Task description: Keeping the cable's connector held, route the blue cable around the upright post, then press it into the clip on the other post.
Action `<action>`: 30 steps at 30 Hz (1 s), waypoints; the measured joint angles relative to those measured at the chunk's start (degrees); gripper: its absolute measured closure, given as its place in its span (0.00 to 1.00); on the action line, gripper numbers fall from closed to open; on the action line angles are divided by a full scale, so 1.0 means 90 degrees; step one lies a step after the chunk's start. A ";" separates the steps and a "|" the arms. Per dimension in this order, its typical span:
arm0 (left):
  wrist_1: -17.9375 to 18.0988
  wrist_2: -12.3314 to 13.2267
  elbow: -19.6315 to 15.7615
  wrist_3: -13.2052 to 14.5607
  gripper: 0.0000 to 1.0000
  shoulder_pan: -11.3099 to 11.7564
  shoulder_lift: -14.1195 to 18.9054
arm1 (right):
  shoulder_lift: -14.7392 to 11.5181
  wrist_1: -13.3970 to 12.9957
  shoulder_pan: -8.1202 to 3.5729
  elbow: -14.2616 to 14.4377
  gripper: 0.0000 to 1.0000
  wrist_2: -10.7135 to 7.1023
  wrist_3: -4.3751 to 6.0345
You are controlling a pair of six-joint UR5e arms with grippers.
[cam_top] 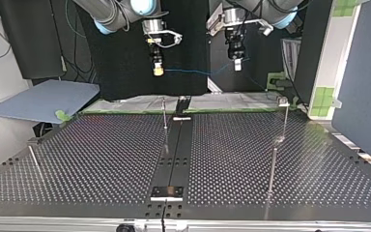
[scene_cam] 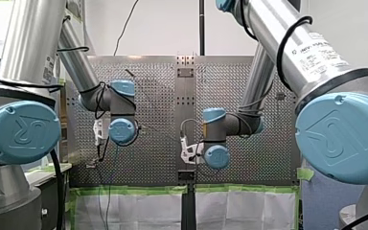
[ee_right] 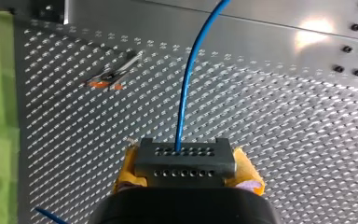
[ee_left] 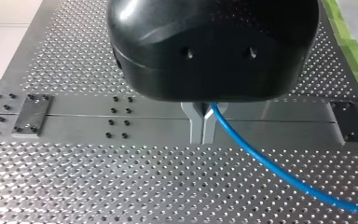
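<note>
In the top view the blue cable spans the air between both grippers, above the table's far edge. My right gripper is shut with its yellow pads on the dark connector, and the cable runs out ahead of it. My left gripper has its metal fingers shut on the cable, which trails off to one side. A thin upright post stands near the table's middle at the far edge. At the top view's right stands a post with a clip on top.
Another thin post stands nearer the camera at the top view's right, and a short one at its left. A dark centre rail with end plates runs along the perforated table. A grey board lies beyond the far left corner.
</note>
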 joint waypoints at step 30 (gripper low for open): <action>-0.0883 0.0023 0.0732 -0.0526 1.00 0.0442 0.1229 | -0.1554 0.1059 -0.0026 -0.1366 1.00 -0.1280 0.0662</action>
